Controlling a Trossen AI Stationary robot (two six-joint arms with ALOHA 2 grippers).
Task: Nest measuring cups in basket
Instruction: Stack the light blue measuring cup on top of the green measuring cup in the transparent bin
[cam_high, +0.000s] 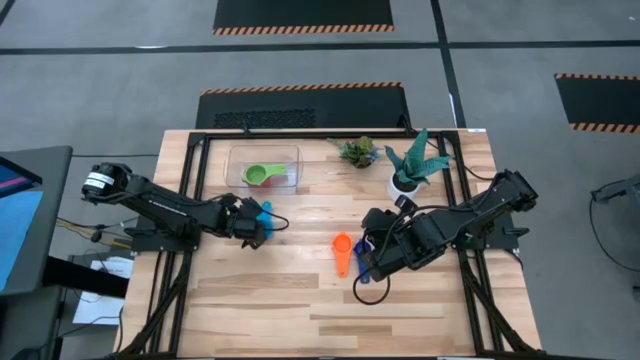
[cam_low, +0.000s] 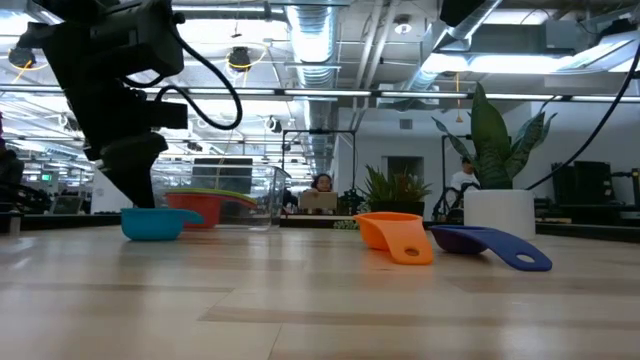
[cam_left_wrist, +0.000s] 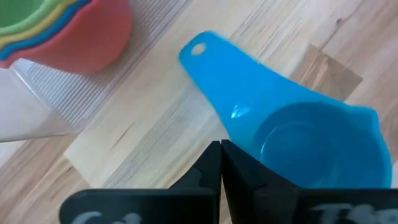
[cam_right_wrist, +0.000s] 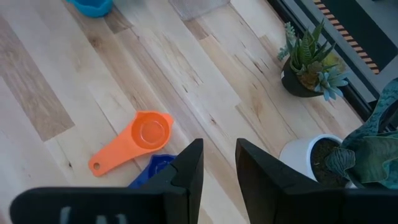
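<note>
The left gripper (cam_high: 262, 222), jaws pressed together, hovers at the light blue cup (cam_left_wrist: 298, 134) beside the basket (cam_high: 262, 166) of nested cups (cam_high: 263, 175). The right gripper (cam_high: 372, 262), jaws spread, hangs over the orange cup (cam_high: 342, 250) and dark blue cup (cam_low: 490, 243).

I see the clear basket (cam_high: 236, 160) at the table's far side, left of centre, low-walled and see-through, with a nested stack inside: the green cup (cam_high: 262, 175) on top, yellow, blue and red rims (cam_left_wrist: 74, 37) showing beneath it. The light blue cup (cam_left_wrist: 311, 143) sits upright on the wood near the basket, its handle pointing toward it. Near mid-table the orange cup (cam_high: 342, 247) stands upright, with the dark blue cup (cam_low: 490, 243) just beside it.
</note>
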